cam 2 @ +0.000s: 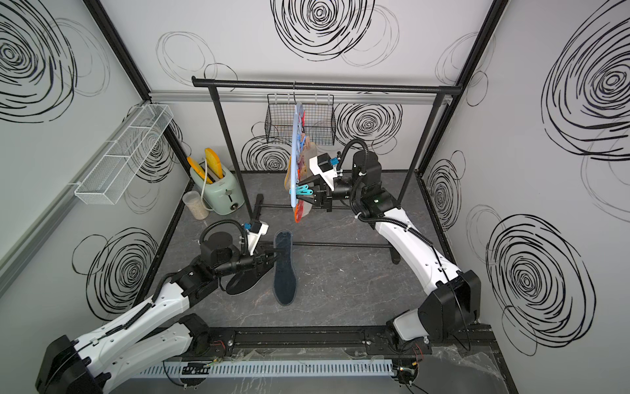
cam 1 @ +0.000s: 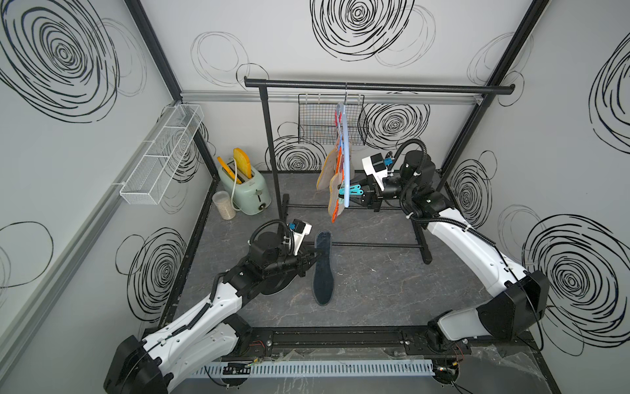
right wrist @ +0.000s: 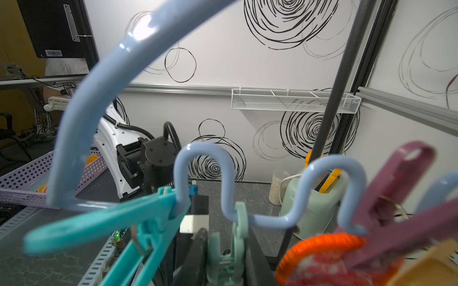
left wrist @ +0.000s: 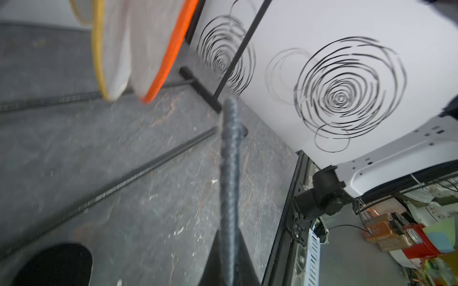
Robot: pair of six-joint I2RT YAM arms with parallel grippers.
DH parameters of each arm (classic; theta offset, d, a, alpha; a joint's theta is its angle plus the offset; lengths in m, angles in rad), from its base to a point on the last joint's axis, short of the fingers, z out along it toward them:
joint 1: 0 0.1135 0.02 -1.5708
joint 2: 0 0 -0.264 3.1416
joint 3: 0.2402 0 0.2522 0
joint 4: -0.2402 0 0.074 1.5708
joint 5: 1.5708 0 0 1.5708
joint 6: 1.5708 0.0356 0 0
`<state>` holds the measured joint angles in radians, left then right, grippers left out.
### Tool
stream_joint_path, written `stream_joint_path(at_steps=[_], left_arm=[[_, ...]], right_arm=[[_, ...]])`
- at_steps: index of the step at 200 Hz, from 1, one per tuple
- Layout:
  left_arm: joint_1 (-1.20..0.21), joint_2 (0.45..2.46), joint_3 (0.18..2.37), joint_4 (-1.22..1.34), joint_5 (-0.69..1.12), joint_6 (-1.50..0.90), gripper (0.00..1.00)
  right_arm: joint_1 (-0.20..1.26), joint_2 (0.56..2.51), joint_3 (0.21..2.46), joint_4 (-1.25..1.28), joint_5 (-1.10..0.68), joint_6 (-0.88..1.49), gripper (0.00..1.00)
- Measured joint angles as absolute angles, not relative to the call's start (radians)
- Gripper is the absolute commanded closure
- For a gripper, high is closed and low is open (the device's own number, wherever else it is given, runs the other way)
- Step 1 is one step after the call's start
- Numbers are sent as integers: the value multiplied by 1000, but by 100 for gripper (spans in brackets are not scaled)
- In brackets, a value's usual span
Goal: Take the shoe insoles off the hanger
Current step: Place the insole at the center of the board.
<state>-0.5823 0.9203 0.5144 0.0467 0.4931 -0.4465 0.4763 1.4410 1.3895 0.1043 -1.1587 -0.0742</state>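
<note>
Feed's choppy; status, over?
Left gripper shut on dark grey-blue insole, clear of pale blue hanger. Right gripper shut on mint-green peg. Other insoles clipped on; black insole beneath left arm.

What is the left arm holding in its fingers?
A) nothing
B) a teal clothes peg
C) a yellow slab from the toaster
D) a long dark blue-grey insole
D: the left fingers are shut on the dark blue-grey insole, seen edge-on in the left wrist view, away from the hanger.
</note>
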Motion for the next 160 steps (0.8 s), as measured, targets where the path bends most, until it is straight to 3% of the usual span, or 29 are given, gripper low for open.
stream_joint_path(at_steps=[95, 111, 160], left_arm=[[-587, 1312, 563, -45, 443, -493, 61], [-587, 1333, 595, -51, 425, -480, 62], [-593, 1471, 696, 4, 439, -461, 76]], right_arm=[[476, 1441, 1390, 105, -1144, -74, 80], [476, 1441, 1390, 105, -1144, -73, 80], [477, 1441, 1390, 105, -1141, -71, 78]])
